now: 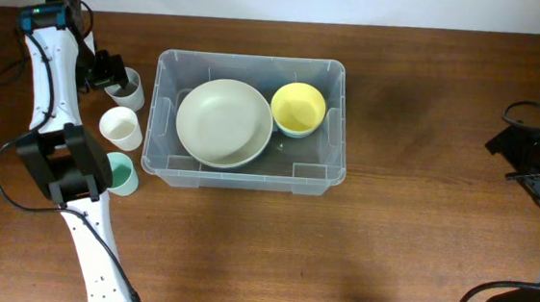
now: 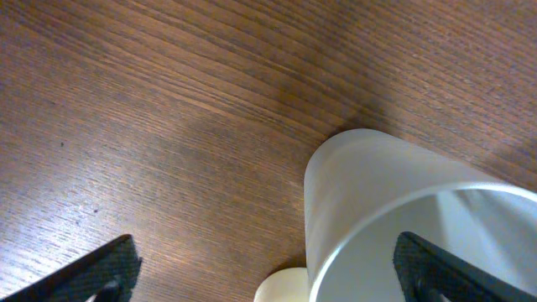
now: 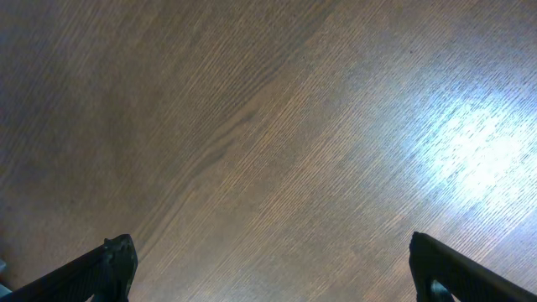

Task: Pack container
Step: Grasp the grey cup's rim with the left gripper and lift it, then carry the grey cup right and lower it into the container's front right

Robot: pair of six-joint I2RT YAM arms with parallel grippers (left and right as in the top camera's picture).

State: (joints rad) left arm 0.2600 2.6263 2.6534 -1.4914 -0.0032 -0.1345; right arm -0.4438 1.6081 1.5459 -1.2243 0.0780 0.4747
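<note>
Left tool [image 2: 262,256] gapes, one finger [image 2: 453,268] seemingly inside a cup [image 2: 377,193] left of the container [image 1: 254,61], for packing; right tool [image 3: 273,260] open too.

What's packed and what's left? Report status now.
Done: large cream bowl and yellow bowl sit in the container. In hand: left pincer open, straddling the wall of the grey cup, not yet gripping. Left: that cup, white cup and green cup, all outside it.

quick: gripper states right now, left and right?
Left gripper: open, fingers either side of the translucent cup wall, not clamped.
Right gripper: open, holding nothing, above the table.
</note>
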